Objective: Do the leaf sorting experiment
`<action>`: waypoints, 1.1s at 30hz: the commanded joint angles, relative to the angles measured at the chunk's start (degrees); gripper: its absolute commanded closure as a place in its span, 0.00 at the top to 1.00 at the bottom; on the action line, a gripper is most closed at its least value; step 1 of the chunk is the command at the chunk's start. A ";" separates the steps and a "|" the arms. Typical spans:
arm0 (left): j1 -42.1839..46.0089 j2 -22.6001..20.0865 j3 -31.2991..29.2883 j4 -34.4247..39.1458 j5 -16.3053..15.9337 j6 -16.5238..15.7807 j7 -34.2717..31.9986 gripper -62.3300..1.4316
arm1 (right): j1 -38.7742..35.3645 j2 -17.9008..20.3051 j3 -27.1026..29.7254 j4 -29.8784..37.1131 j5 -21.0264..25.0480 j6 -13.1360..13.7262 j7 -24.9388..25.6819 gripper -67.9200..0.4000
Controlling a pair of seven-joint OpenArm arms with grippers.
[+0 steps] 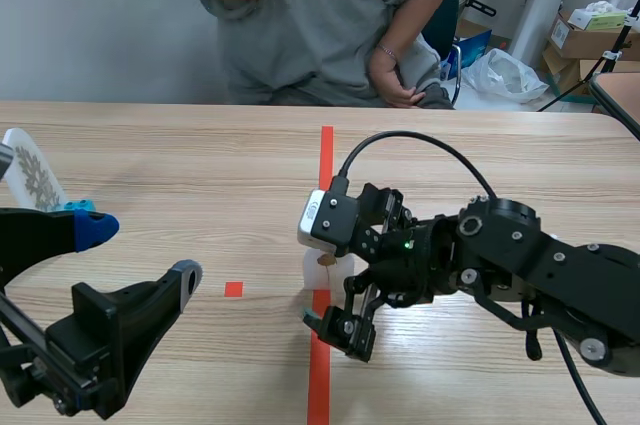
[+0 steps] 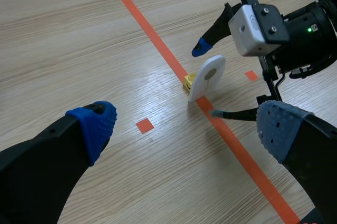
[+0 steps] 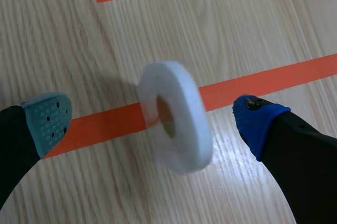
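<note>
A white disc (image 3: 176, 116) with a brown centre stands on edge on the orange tape line. It sits between the fingers of my right gripper (image 3: 154, 121), which is open and touches it with neither pad. The left wrist view shows the same disc (image 2: 207, 76) with a small yellow piece (image 2: 188, 81) at its foot. In the scene view the disc (image 1: 322, 267) is partly hidden under the right gripper (image 1: 330, 290). My left gripper (image 1: 140, 253) is open and holds nothing, well left of the disc. A white piece with a leaf print (image 1: 30, 173) stands at the far left.
A person in a grey top leans over the far edge of the table, one hand (image 1: 395, 85) near that edge. A small orange tape square (image 1: 233, 289) marks the wood between the two grippers. Bags and boxes (image 1: 505, 70) lie on the floor beyond the table.
</note>
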 commanded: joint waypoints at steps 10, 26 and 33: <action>0.61 0.31 -0.04 1.31 -0.17 0.04 -1.22 0.91 | 1.31 0.02 0.37 0.04 0.26 -0.57 0.72 0.72; 0.61 0.28 -0.04 1.31 -0.17 0.04 -1.25 0.91 | 1.31 0.00 0.37 0.04 0.26 -0.55 3.10 0.21; 0.61 0.28 -0.04 1.31 -0.17 0.04 -1.25 0.91 | 1.29 0.00 0.37 0.04 0.26 -0.55 3.32 0.18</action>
